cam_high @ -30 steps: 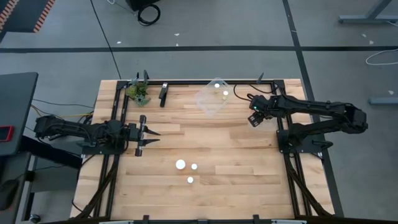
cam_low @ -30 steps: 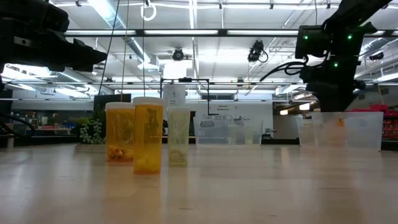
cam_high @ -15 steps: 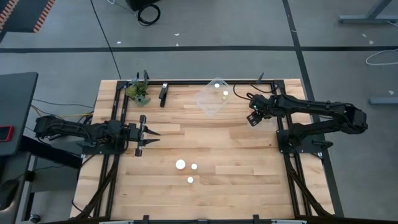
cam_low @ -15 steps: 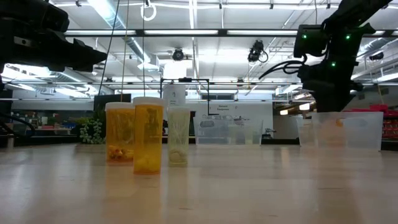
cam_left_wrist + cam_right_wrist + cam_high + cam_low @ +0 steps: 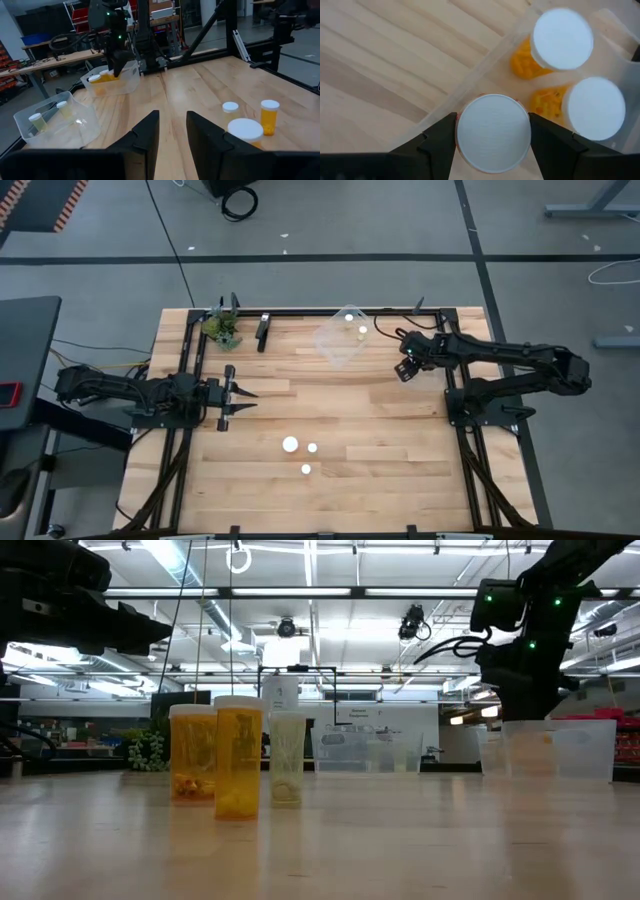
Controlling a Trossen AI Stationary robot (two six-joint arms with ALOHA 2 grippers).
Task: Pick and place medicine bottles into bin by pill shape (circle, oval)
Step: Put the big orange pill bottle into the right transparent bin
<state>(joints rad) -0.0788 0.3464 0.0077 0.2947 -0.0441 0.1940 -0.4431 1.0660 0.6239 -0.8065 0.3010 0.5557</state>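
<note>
Three medicine bottles stand upright on their bases mid-table: a wide-capped amber one [image 5: 290,445] [image 5: 238,765], a second amber one [image 5: 192,755] and a pale one [image 5: 287,760]. My right gripper [image 5: 403,368] [image 5: 493,132] is shut on another white-capped bottle inside a clear bin [image 5: 470,80] [image 5: 580,750]. That bin holds two capped bottles of orange pills [image 5: 563,39] [image 5: 594,107]. My left gripper [image 5: 240,402] [image 5: 172,132] is open and empty at the table's left, pointing toward the standing bottles. My right gripper pinches the bottle between its two fingers at the cap end [image 5: 493,131], one finger [image 5: 440,137] on each side. The fingers point down from above. The bottle is upright, cap up and lowered into the bin. The cap hides its body.
A second clear bin [image 5: 345,338] [image 5: 55,120] at the far middle holds two bottles. A small green plant [image 5: 222,328] and a dark bracket [image 5: 263,330] stand at the far left. The black frame rails [image 5: 190,360] run along the table's edges. Bare wood lies between the bottles and the bins.
My right gripper has carried its bottle a little toward the table's left, staying shut on it inside the bin.
</note>
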